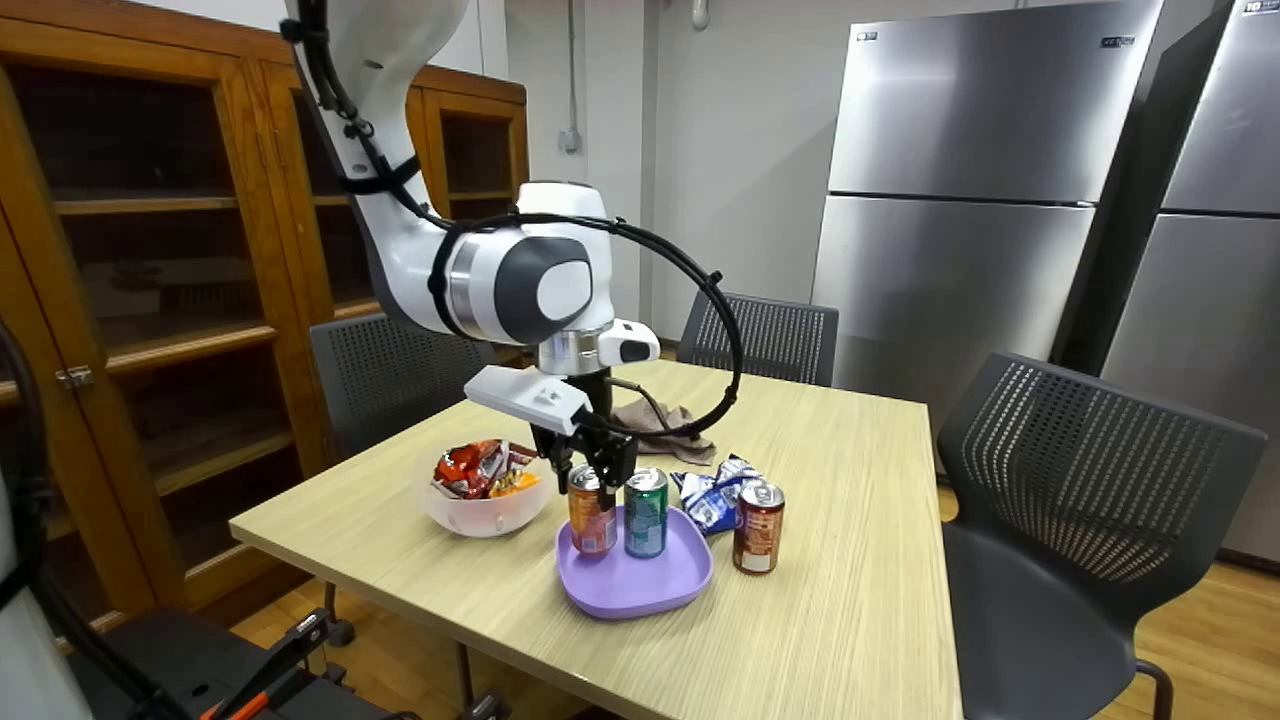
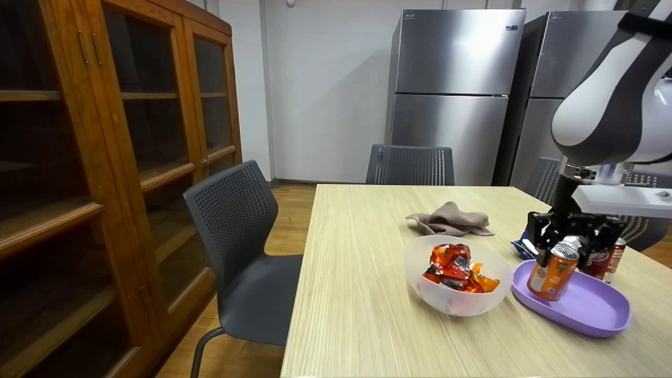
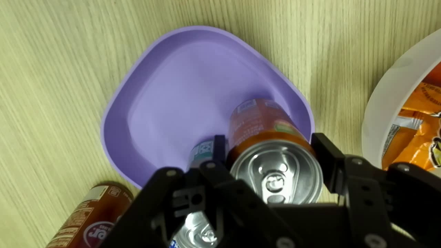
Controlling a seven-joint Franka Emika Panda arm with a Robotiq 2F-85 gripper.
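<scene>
An orange can (image 1: 592, 528) (image 2: 551, 279) (image 3: 260, 122) stands in the purple plate (image 1: 640, 592) (image 2: 598, 316) (image 3: 172, 100). From above, my gripper (image 1: 587, 488) (image 2: 564, 257) (image 3: 270, 148) is shut on this can near its top, one finger on each side. Whether the can's base rests fully on the plate cannot be told. Close beside it, also in the plate, is a green can (image 1: 646, 515) (image 3: 200, 151); in the wrist view the left finger and linkage hide most of it. A dark red can (image 1: 758, 530) (image 3: 94, 213) is upright on the table outside the plate.
A translucent bowl (image 1: 487, 517) (image 2: 462, 305) (image 3: 380, 93) of red and orange snack bags sits close by the plate. A blue snack bag (image 1: 712, 500) lies behind the dark red can. Farther back is a crumpled brown cloth (image 1: 690, 445) (image 2: 451, 218). Chairs (image 1: 1060, 560) surround the table.
</scene>
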